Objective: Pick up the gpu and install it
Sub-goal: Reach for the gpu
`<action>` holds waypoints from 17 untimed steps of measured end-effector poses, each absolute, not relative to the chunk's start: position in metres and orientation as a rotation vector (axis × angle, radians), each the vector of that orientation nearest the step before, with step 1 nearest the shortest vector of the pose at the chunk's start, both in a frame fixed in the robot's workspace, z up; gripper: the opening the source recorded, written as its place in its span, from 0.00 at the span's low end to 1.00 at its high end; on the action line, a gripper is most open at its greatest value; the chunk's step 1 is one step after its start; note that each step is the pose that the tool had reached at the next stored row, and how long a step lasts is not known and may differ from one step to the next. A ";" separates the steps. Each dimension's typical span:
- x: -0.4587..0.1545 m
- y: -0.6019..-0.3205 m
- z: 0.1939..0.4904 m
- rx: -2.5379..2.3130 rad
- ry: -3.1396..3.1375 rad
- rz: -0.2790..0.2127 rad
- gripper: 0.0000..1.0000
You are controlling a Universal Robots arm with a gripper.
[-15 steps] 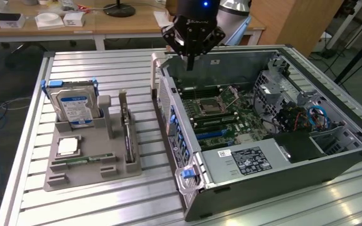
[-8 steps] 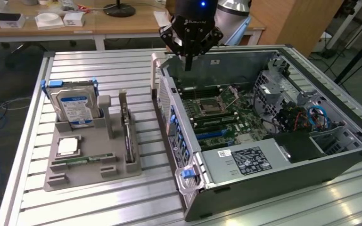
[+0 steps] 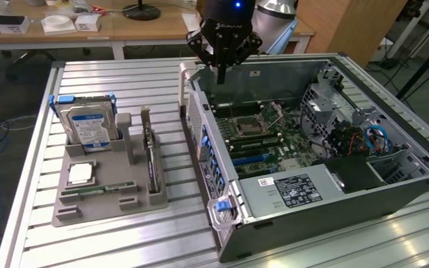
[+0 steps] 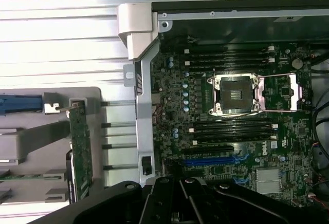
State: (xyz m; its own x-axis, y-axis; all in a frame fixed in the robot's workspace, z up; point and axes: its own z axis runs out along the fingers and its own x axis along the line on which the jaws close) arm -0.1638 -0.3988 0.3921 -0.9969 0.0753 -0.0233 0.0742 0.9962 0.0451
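- The gpu [image 3: 149, 152] stands on its long edge in a slot of the grey tray [image 3: 110, 215], on the exterior view's left of the open computer case [image 3: 334, 190].
- In the same tray, a hard drive [image 3: 87, 127] stands upright and a memory stick [image 3: 95, 191] stands on its long edge.
- The gripper [image 3: 220, 75] hangs over the case's far corner, near the motherboard [image 3: 263, 131] and well apart from the gpu. Its fingers are pressed together and seem to hold nothing.
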 end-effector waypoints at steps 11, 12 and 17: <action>-0.169 -0.399 0.392 0.117 3.114 0.069 0.11; -0.169 -0.399 0.392 0.117 3.114 0.069 0.11; -0.172 -0.399 0.392 0.117 3.114 0.069 0.11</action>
State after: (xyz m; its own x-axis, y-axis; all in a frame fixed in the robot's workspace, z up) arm -0.1716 -0.3988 0.3918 -0.9969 0.0753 -0.0233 0.0742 0.9962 0.0451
